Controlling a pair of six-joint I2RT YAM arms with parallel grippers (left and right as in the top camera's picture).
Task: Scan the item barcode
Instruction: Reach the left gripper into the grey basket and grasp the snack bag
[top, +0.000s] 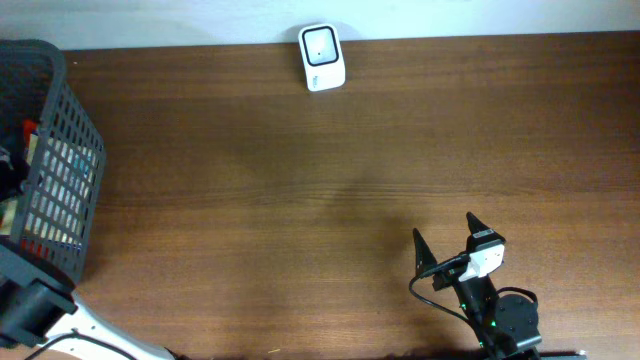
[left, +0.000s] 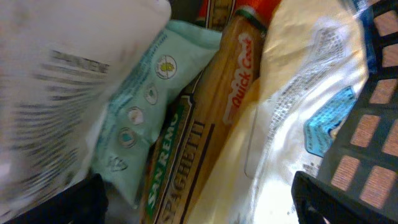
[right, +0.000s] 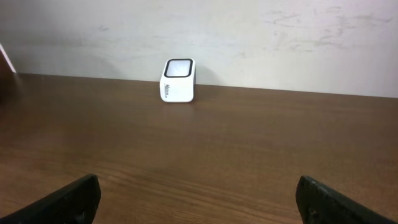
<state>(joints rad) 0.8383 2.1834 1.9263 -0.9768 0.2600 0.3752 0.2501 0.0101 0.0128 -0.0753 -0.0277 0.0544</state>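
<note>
We see our left pincer (left: 196, 196) wide open and empty over a San Remo spaghetti pack (left: 180, 163). Our right pincer (right: 196, 190) is equally open, the white scanner (right: 178, 81) well ahead.

A: Far edge of surface (top: 300, 180)?
B: White scanner (top: 322, 57), close against the wall, dark window seen from above.
A: Left side?
B: Black mesh basket (top: 70, 150), packages (top: 60, 175) inside. Left arm (top: 30, 308) just below, at the lower-left corner.
A: Lower right?
B: Right hand (top: 443, 224), jaws wide apart, nothing between. Well apart from scanner and basket.
</note>
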